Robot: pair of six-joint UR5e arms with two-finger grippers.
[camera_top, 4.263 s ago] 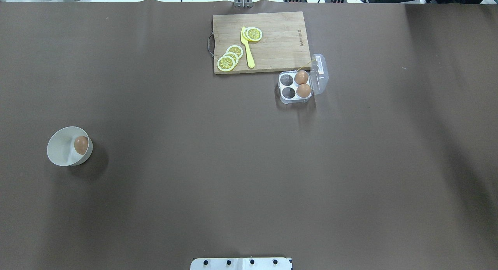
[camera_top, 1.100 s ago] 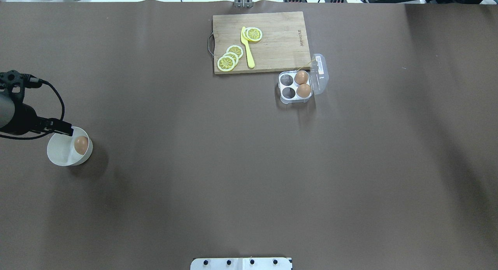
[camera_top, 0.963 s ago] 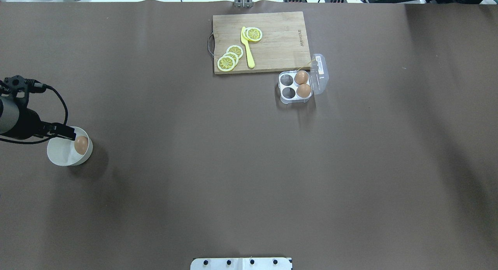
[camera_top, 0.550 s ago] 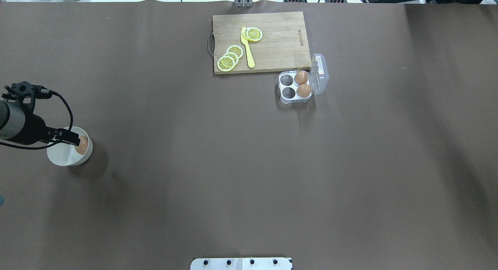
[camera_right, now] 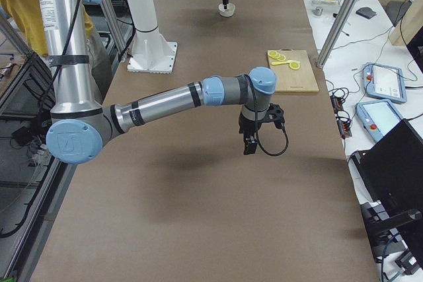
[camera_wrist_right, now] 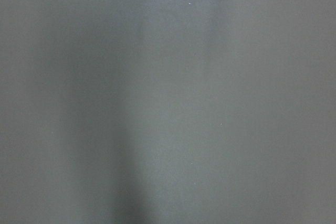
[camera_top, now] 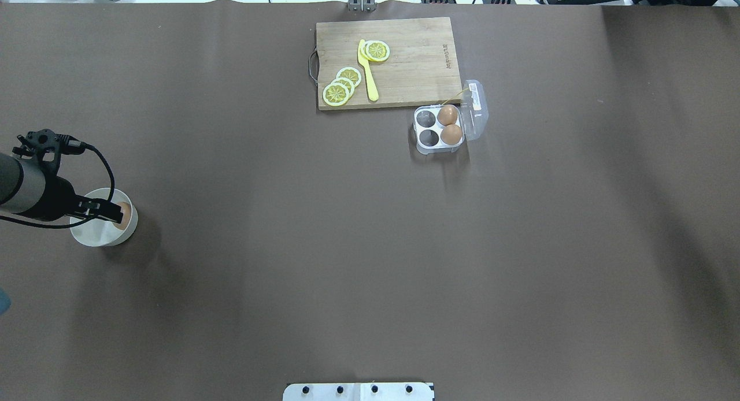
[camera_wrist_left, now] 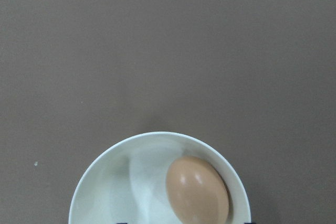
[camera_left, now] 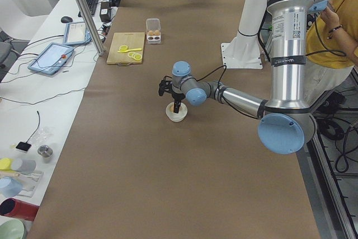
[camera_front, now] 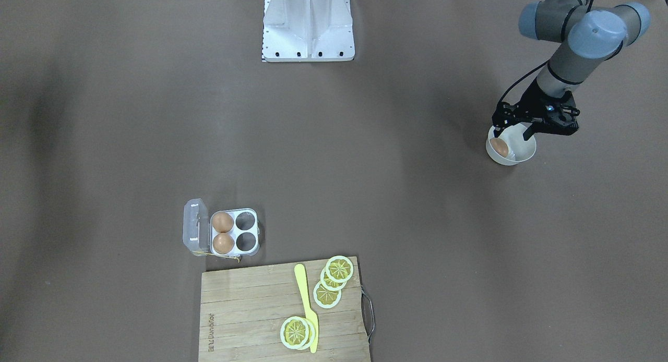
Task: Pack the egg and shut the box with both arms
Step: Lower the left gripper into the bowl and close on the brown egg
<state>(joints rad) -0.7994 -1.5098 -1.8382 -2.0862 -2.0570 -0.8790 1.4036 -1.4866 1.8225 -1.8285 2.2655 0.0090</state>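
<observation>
The grey-silver left arm (camera_top: 26, 188), absent from the overhead view at first, now reaches in from the left edge. Its black two-finger left gripper (camera_top: 113, 214) shifts from the far rim of the white round bowl (camera_top: 87, 238) to above the small brown egg (camera_top: 124, 209), partly covering it.

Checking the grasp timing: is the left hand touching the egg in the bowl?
Cannot tell. Overhead, the left hand overlaps the egg, hiding any gap; the wrist view shows the egg in the bowl but almost none of the hand.

Lemon slices (camera_top: 336, 93) and yellow knife (camera_top: 370, 80) on wooden board (camera_top: 416, 71); white bowl (camera_top: 89, 234) well apart.
</observation>
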